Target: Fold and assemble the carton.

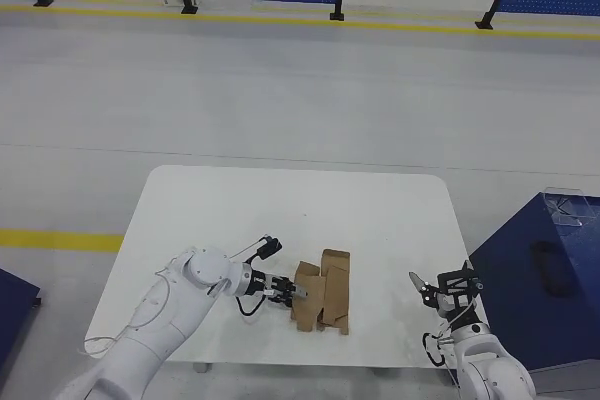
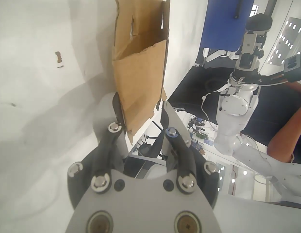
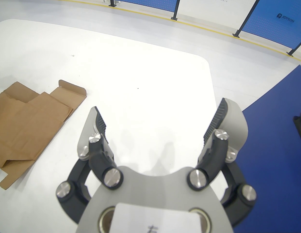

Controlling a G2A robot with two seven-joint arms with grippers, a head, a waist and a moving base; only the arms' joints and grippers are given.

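Between the fingers of the left gripper point(image 1: 298, 291) point(image 2: 142, 105): near flap edge of the carton point(image 1: 322, 290) point(image 2: 140, 73) point(image 3: 26, 122). Jaws part-spread, flap lies against one finger point(image 2: 117, 112), no clear pinch. Rest of the carton runs straight out ahead of that gripper, partly opened into a box shape on the white table point(image 1: 280, 200) point(image 3: 140, 73). Right gripper point(image 1: 442, 280) point(image 3: 160, 105) is spread wide, holding nothing, over the table's edge. Carton sits well apart from it, off to its side.
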